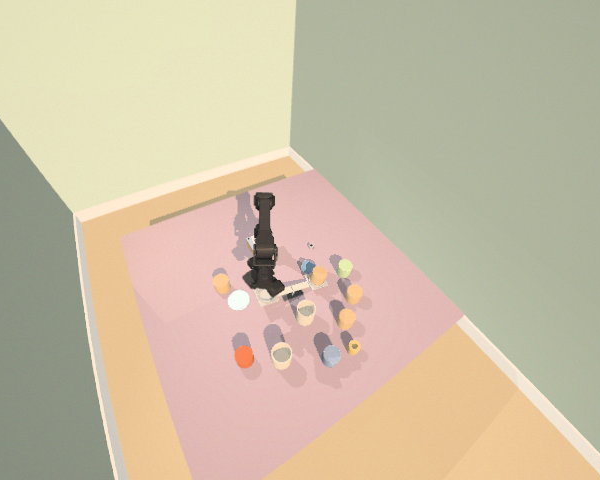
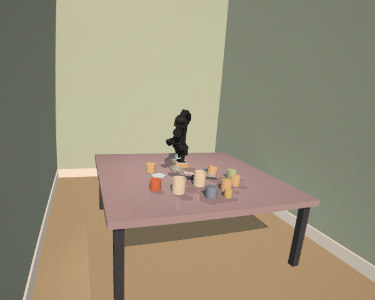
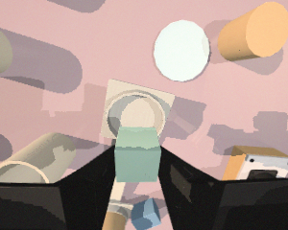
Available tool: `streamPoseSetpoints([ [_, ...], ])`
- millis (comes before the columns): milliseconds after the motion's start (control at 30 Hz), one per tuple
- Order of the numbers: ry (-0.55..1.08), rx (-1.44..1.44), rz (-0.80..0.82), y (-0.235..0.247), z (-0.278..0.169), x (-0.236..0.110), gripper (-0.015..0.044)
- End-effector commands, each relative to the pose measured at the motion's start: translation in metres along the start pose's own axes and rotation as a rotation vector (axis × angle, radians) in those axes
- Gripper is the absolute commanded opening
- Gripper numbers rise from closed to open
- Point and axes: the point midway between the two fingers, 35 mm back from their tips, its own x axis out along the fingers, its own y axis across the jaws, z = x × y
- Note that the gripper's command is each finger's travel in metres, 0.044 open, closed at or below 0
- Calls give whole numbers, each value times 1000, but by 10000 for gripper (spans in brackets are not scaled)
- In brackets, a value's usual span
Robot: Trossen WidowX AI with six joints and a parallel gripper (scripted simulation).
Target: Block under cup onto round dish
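My gripper point(image 3: 136, 149) is shut on a pale green block point(image 3: 137, 164) point(image 2: 176, 156) and holds it above the uncovered end of the balance point(image 1: 296, 287) point(image 2: 189, 173) point(image 3: 116, 88). That end's round pan is empty. An orange cup point(image 1: 318, 275) point(image 2: 212, 169) point(image 3: 114, 222) stands on the balance's other end. The round white dish point(image 1: 238, 300) point(image 2: 158, 175) point(image 3: 181, 51) lies bare beside the balance, with no cup above it. A like orange cup point(image 1: 221, 284) point(image 2: 150, 167) point(image 3: 268, 30) stands on the table just beyond the dish. The arm hides the block in the top view.
A blue block point(image 1: 307, 267) point(image 3: 146, 215) lies near the covered end. Two beige cups point(image 1: 305, 313) point(image 1: 281, 356) and a red cup point(image 1: 244, 357) point(image 2: 155, 184) stand in front. A blue-grey cup point(image 1: 331, 355), a green cup point(image 1: 344, 268) and several others stand to the right.
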Motion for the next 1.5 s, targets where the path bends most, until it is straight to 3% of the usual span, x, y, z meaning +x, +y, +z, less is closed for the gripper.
streamPoseSetpoints([
  [0,-11,-5,9,-2,-1,-18,0],
  [167,-12,-5,8,-4,7,-13,0],
  [933,-20,-5,2,-79,104,79,0],
  [1467,-19,-5,2,-83,107,123,0],
])
